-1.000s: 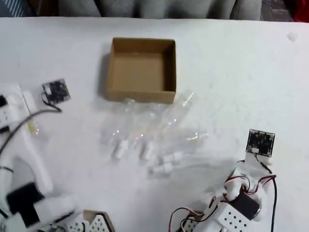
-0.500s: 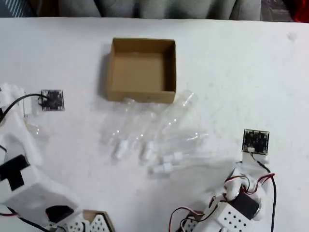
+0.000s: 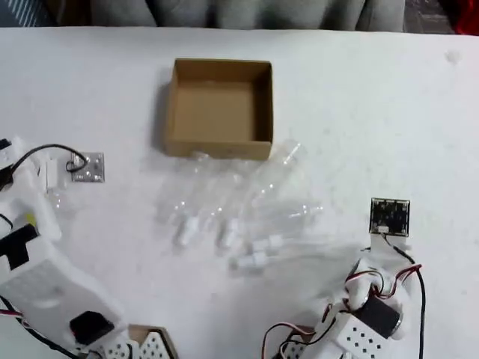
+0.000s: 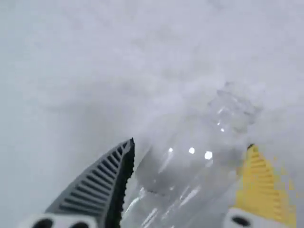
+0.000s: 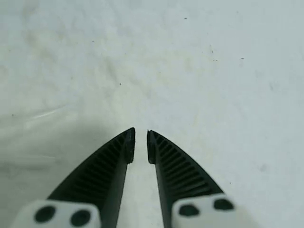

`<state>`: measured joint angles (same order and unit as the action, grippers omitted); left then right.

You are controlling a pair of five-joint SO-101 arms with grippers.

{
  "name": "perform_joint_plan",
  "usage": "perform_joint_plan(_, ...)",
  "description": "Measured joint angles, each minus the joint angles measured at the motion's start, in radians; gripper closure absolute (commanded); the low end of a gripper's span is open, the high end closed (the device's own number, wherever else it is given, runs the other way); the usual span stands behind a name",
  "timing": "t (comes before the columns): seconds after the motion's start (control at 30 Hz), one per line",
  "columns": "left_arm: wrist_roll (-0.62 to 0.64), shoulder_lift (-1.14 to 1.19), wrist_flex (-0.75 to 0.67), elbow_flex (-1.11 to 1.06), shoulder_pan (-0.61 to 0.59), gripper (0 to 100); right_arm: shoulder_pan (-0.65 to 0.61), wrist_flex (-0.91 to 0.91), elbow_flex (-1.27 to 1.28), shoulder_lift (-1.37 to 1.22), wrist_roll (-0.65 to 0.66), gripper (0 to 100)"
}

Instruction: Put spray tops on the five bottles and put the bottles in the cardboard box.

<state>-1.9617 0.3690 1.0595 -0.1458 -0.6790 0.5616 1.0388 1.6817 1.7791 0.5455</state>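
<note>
While the left arm (image 3: 45, 277) is sitting low at the left edge of the white table (image 3: 374, 97), the left gripper (image 4: 190, 143) is pinching a clear bottle (image 4: 199, 161) across its body. The black finger (image 4: 102, 185) is on one side, the yellow finger (image 4: 256, 185) on the other. Bottle's threaded neck is showing bare and pointing away from the wrist, over the tabletop. A small grey board (image 3: 88, 167) on a black cable is sitting just beside that arm.

Moving right: cardboard box (image 3: 217, 148) is sitting open side up at centre, toward the far edge. Loose bottles (image 3: 224, 191) are lying in an overlapping heap on the table, right against the box's near wall; exact count is hard to tell. White spray tops (image 3: 258, 254) are lying along the heap's near side. Can't tell whether any is seated on a neck.

Further right, the right arm (image 3: 367, 318) is sitting at the near edge, with a black board (image 3: 389, 215) at its far end, markings too small to read. Right gripper (image 5: 141, 134) is hovering over bare table, fingers pressed almost together, gripping nothing.
</note>
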Motion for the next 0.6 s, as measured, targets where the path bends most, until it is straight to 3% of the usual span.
perform_joint_plan(0.1, 0.029, 0.0, 0.005, 0.002, 0.0, 96, 0.0, 0.0, 0.0, 0.0, 0.0, 98.4)
perform_joint_plan(0.37, 0.152, 0.002, 0.109, 0.054, -0.002, 94, 0.0, 0.0, 0.0, 0.0, 0.0, 98.4)
perform_joint_plan(0.6, 0.342, 0.002, 0.373, 0.204, 0.005, 94, 0.0, 0.014, 0.0, 0.0, 0.0, 98.4)
